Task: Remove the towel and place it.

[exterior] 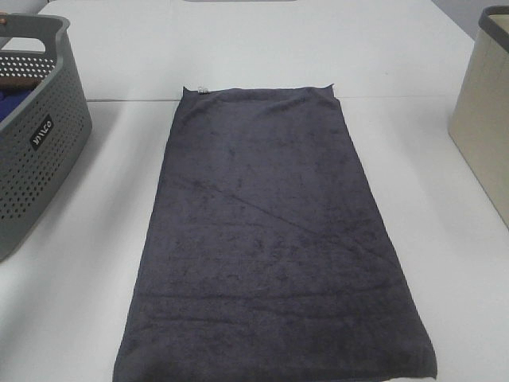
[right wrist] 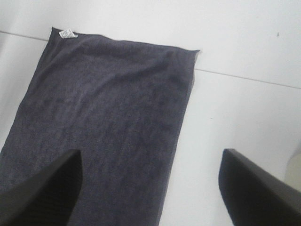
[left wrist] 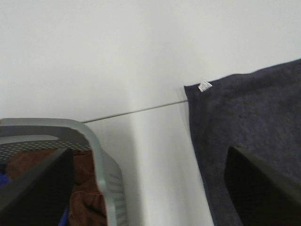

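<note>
Towel: the towel (exterior: 274, 239) lies flat and spread out on the table (exterior: 71, 318), running from the near edge toward the middle, its white tag (exterior: 202, 89) at the far left corner.
My left gripper (left wrist: 150, 188): fingers spread wide, holding nothing, above the gap between basket and towel.
My right gripper (right wrist: 150, 188): fingers wide apart, empty, over the towel's right edge.
Basket (exterior: 40, 135): grey, perforated, at the table's left edge, with brown cloth (left wrist: 87, 188) inside.
Bin (exterior: 485, 119): beige, at the right edge.
</note>
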You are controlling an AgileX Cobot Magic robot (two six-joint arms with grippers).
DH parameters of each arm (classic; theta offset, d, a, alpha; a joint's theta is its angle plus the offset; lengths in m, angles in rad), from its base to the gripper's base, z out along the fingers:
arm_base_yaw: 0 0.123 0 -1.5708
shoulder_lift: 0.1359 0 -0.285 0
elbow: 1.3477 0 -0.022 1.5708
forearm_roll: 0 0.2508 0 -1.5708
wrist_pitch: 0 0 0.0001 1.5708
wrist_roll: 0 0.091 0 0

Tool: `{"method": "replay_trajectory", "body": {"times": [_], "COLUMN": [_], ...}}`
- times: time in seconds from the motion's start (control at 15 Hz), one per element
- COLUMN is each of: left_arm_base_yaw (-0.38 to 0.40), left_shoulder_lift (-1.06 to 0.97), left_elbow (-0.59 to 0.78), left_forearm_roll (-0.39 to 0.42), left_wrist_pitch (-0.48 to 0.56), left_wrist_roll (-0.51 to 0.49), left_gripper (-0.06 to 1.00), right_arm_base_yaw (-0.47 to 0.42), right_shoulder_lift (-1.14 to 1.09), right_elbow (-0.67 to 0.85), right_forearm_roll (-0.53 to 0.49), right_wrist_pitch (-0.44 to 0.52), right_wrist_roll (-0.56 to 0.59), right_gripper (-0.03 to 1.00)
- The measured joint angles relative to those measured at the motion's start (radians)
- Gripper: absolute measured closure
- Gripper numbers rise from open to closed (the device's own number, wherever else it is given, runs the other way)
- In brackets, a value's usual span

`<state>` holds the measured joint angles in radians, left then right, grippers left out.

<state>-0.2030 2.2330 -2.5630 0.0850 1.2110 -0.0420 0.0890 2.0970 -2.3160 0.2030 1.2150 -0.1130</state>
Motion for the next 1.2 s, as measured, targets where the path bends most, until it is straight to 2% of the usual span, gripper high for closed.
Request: {"method": "replay_trajectory", "body": {"times": [0.2, 0.33, 0.53, 0.8, 0.93, 1.2], "left_arm_base_yaw": [0.096, 0.171, 0.237, 0.238, 0.238, 0.238], "left_shoulder_lift": [-0.064, -0.149, -0.36, -0.737, -0.948, -1.245], "left_elbow": [0.013, 0.117, 0.435, 0.958, 1.16, 1.39], "left_forearm_roll": [-0.012, -0.016, -0.02, -0.024, -0.005, 0.05], "left_wrist_pitch": [0.002, 0.003, 0.003, -0.031, -0.076, -0.115], "left_wrist_roll": [-0.016, -0.028, -0.027, -0.028, -0.04, -0.046], "left_gripper": [0.13, 0.13, 0.13, 0.13, 0.13, 0.13], "right_arm_base_yaw": [-0.021, -0.047, -0.06, -0.059, -0.059, -0.059], "right_shoulder_lift": [-0.072, -0.15, -0.339, -0.692, -0.884, -1.187], "right_elbow": [0.009, 0.083, 0.336, 0.698, 0.878, 1.144], "right_forearm_roll": [-0.07, -0.085, -0.099, -0.069, -0.071, -0.091], "right_wrist_pitch": [0.002, 0.002, 0.002, 0.002, 0.002, 0.003], "right_wrist_roll": [0.038, 0.04, 0.04, 0.04, 0.058, 0.066], "right_gripper": [0.2, 0.2, 0.2, 0.21, 0.21, 0.21]}}
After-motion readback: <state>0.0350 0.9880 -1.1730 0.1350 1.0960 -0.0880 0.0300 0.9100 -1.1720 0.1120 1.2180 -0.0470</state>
